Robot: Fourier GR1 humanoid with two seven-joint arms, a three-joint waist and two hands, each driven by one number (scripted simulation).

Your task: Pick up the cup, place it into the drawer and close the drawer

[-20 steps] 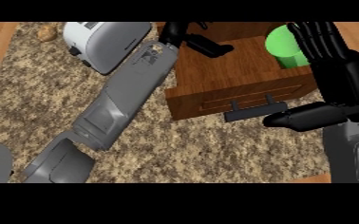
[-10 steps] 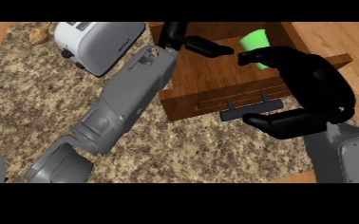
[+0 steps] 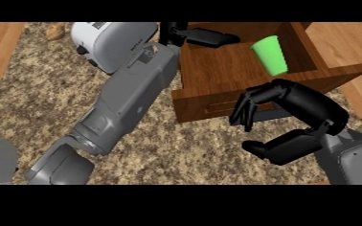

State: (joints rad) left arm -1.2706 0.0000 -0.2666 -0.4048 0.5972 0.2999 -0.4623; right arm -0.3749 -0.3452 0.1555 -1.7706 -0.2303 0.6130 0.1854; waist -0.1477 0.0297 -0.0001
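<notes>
1. Cup [image 3: 271, 54]: green, lying tilted inside the open wooden drawer [image 3: 212, 72], toward its right side, free of both hands.
2. Right hand [image 3: 300, 119]: in front of the drawer's front panel, fingers curled downward, thumb curled below; it grips nothing.
3. Left hand [image 3: 205, 36]: at the drawer's back left corner, thumb extended over the interior, relaxed, holding nothing.
4. Toaster [image 3: 109, 43]: white, on the speckled surface [image 3: 176, 148], left of the drawer, partly behind the left forearm.
</notes>
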